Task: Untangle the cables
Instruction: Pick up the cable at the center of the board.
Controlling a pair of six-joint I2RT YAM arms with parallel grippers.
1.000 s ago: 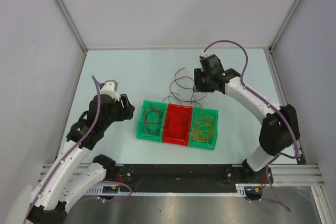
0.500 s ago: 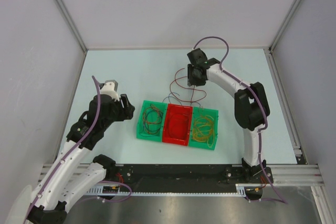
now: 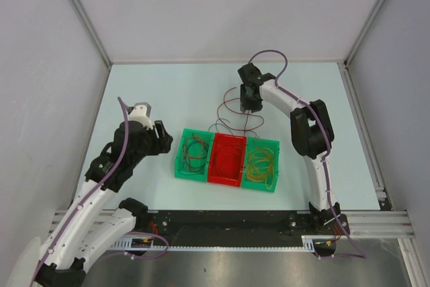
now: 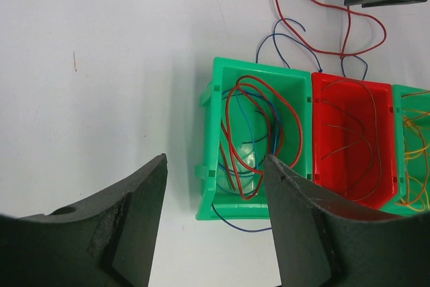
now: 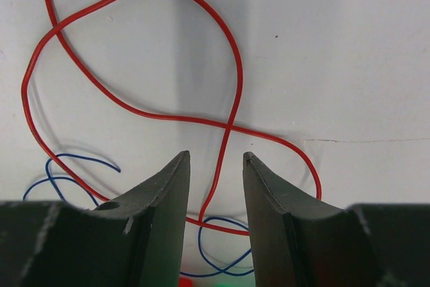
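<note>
A loose red cable (image 3: 233, 108) and a thin blue cable (image 3: 220, 126) lie tangled on the table just behind three bins. My right gripper (image 3: 250, 103) hangs over them, open. In the right wrist view a strand of the red cable (image 5: 201, 120) runs between the jaws of the gripper (image 5: 216, 156), and blue loops (image 5: 74, 156) lie beside them. My left gripper (image 3: 162, 138) is open and empty, left of the bins. In the left wrist view the left gripper (image 4: 215, 166) frames the left green bin (image 4: 211, 132), which holds red and blue cables (image 4: 299, 132).
A red bin (image 3: 227, 159) holding thin wires stands in the middle. A right green bin (image 3: 262, 165) holds yellow-orange cables. A blue strand (image 4: 242, 227) hangs out at the left green bin's near side. Walls enclose the table on three sides.
My right gripper has moved left and a little farther back over the loose red cable, and its arm's elbow has swung in. The left arm has not moved.
</note>
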